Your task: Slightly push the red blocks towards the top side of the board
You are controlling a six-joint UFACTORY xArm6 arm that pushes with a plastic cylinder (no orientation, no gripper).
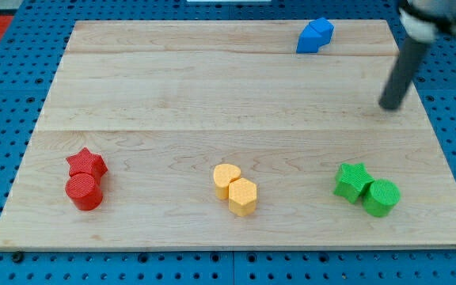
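Red star and red cylinder touching, tabletop lower left. My tip far off at right (no claw fitted, holds nothing). Approach from below the cylinder; push upward gently, centred.

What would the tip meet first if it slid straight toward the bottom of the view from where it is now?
Probably the green blocks: my tip stands above the green cylinder, which touches the green star. No block lies between them. The line may pass just right of the cylinder; depth is unclear.
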